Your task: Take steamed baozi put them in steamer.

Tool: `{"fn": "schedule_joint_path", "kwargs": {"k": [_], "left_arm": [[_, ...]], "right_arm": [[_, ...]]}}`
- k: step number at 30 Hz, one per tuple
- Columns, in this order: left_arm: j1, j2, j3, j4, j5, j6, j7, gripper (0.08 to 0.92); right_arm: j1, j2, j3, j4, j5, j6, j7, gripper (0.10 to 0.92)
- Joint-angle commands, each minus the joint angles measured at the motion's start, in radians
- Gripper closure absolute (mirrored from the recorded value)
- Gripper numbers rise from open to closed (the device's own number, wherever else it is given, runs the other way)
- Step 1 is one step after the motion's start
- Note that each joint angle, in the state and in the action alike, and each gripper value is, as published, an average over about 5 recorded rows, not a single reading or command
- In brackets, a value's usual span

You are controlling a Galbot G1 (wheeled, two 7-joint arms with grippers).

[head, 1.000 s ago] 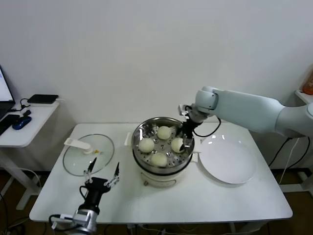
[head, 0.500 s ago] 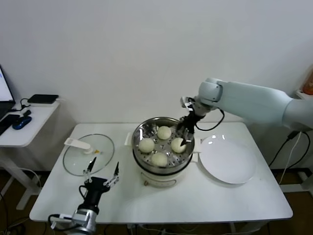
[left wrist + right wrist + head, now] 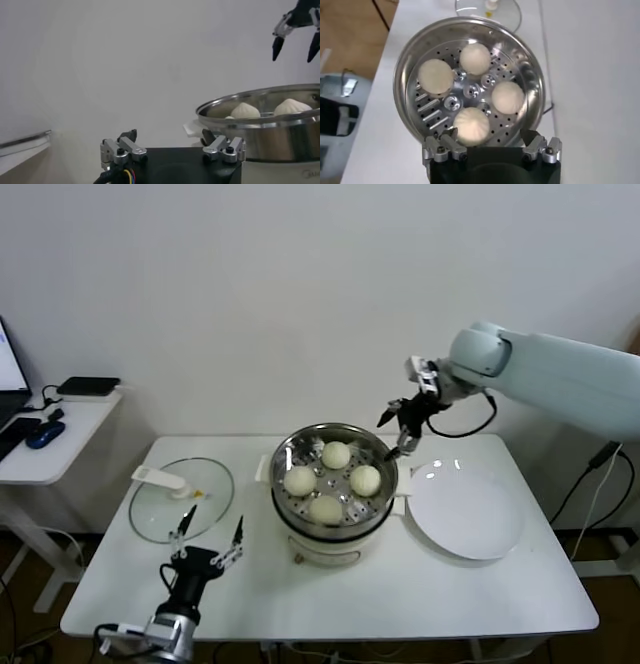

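Four steamed baozi [image 3: 336, 455] sit in the steamer [image 3: 334, 529] — done, we judge; our right gripper [image 3: 403, 430] hangs above its rim, open, empty — white plate [image 3: 466, 512] bare

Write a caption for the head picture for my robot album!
Four baozi sit in the steamer; the open right claw hovers above its rim.

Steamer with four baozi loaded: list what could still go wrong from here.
1. The right gripper, open and empty, hangs just above the steamer rim; a low sideways move could clip it.
2. The glass lid lies on the table just ahead of the left gripper, so a careless reach could knock it.
3. The white plate lies close to the steamer's base and may get nudged.
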Motion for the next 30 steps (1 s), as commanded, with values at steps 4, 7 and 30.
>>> {"fn": "schedule_joint_path", "kwargs": {"k": [4,7,30], "left_arm": [[0.037,-0.014,0.012,-0.034,0.001,-0.010,0.014,0.177],[0.045,-0.024,0.025,-0.045,0.004,-0.009,0.013,0.177],[0.031,-0.050,0.050,-0.043,0.034,0.027,-0.042,0.177]], "right_arm": [[-0.546,-0.425,0.642,0.256,-0.112,0.098,0.426,0.203],[-0.747,-0.472,0.834,0.323,-0.135,0.140,0.571,0.203],[-1.984,0.071,2.014,0.628,-0.312,0.354,0.963,0.203]]}}
